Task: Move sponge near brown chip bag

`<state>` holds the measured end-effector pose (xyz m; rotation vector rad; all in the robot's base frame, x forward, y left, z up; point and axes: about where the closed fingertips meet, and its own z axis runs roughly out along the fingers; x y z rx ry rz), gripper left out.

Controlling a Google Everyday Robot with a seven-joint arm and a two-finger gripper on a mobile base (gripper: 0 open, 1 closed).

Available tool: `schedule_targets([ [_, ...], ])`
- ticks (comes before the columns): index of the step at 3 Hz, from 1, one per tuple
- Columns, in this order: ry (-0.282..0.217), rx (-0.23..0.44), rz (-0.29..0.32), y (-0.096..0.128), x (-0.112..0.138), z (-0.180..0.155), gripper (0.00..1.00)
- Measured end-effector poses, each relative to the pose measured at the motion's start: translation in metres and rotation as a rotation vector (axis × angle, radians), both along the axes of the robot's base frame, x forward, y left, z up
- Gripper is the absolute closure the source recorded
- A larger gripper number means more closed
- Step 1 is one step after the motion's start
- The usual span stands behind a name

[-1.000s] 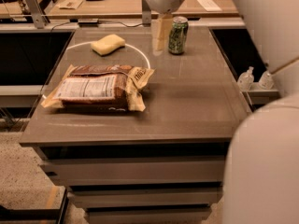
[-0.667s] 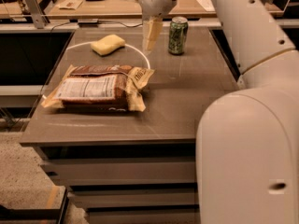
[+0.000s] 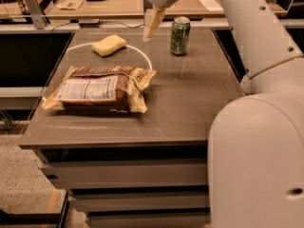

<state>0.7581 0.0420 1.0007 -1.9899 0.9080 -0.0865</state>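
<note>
The pale-yellow sponge (image 3: 109, 45) lies on the far left part of the brown table (image 3: 190, 103). The brown chip bag (image 3: 99, 89) lies flat in front of it, label panel up, a short gap apart. My gripper (image 3: 152, 24) hangs above the table's far edge, to the right of the sponge and left of the green can, holding nothing.
A green drink can (image 3: 180, 35) stands upright at the far right part of the table. A thin white cable arc (image 3: 142, 56) lies on the table around the sponge. My white arm (image 3: 256, 127) fills the right side. Desks (image 3: 109, 1) stand behind.
My gripper has moved left, away from the can and toward the sponge. The sponge, bag and can have not moved.
</note>
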Motion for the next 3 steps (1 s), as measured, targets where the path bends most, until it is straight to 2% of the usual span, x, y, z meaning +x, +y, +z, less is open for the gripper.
schedule_targets([
  [1,-0.162,-0.092,-0.106,-0.026,0.003,0.024,0.0],
  [2,-0.25,-0.18,-0.206,-0.053,-0.005,0.024,0.0],
  [3,-0.228,-0.255,-0.184,-0.048,-0.024,-0.024,0.0],
])
